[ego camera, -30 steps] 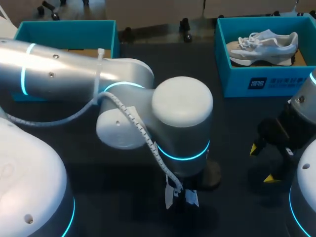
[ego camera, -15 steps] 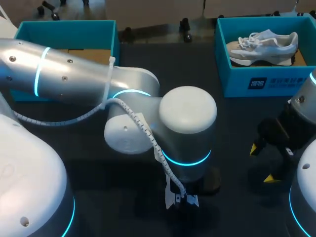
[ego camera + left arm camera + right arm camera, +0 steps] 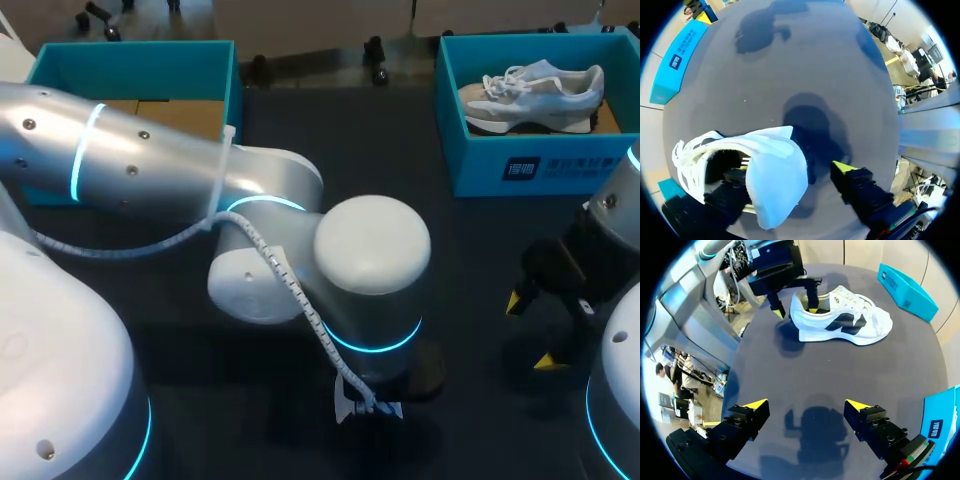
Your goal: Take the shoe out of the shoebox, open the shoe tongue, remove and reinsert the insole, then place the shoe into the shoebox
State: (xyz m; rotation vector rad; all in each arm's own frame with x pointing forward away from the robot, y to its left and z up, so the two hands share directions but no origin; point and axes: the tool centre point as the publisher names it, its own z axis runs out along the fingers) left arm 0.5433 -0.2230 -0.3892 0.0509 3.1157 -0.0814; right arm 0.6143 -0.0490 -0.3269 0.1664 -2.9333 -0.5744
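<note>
Left arm (image 3: 150,170) nearer; left end effector (image 3: 795,311) spread astride shoe (image 3: 845,326) heel on table (image 3: 840,372), right end effector (image 3: 806,404) spread.

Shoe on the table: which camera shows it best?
Right wrist view: whole shoe, side-on, left end effector at its heel. Left wrist view shows only the heel opening close up; head view: left arm hides it.
</note>
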